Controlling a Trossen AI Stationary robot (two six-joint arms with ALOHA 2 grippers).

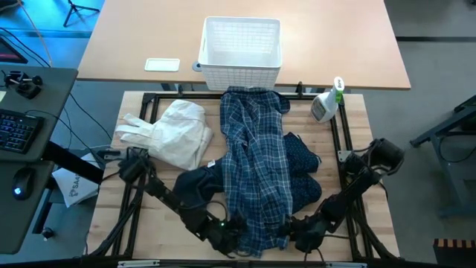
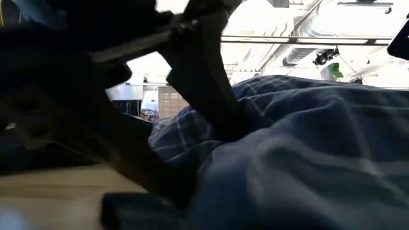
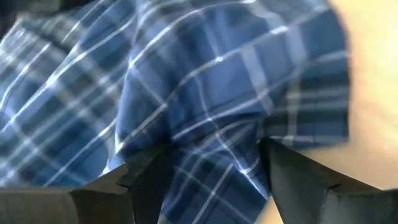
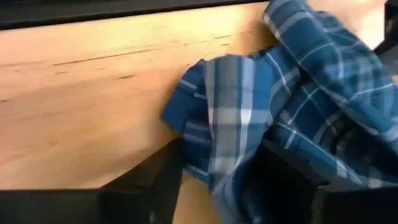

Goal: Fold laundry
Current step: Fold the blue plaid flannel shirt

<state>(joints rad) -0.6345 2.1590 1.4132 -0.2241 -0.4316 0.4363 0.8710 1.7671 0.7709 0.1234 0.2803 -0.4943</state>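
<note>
The blue-and-white plaid shirt (image 1: pixel 256 160) lies lengthwise down the middle of the table, from the basket toward the near edge. Its far end rests on the table frame by the basket. A navy shirt (image 1: pixel 303 167) lies under it, showing on both sides. My left gripper (image 1: pixel 232 237) is at the shirt's near left corner and my right gripper (image 1: pixel 301 238) is at its near right corner. Both slant down and both are open, with plaid cloth between the fingers. My left gripper (image 3: pixel 208 186) has the plaid shirt's near hem (image 3: pixel 211 168) between its wide-apart fingers, slanting down from the near side. The cloth lies on the table and reaches both fingers' inner sides, not pinched. My right gripper (image 4: pixel 221 180) has a bunched corner of the plaid hem (image 4: pixel 227 140) between its fingers, slanting down. The cloth fills the gap and rests on the wooden table; whether it is pinched I cannot tell.
A white lattice basket (image 1: pixel 242 52) stands at the far middle. A cream cloth bag (image 1: pixel 175 134) lies at the left and a spray bottle (image 1: pixel 327 104) stands at the far right. Bare wood (image 4: pixel 81 112) shows beside the right corner.
</note>
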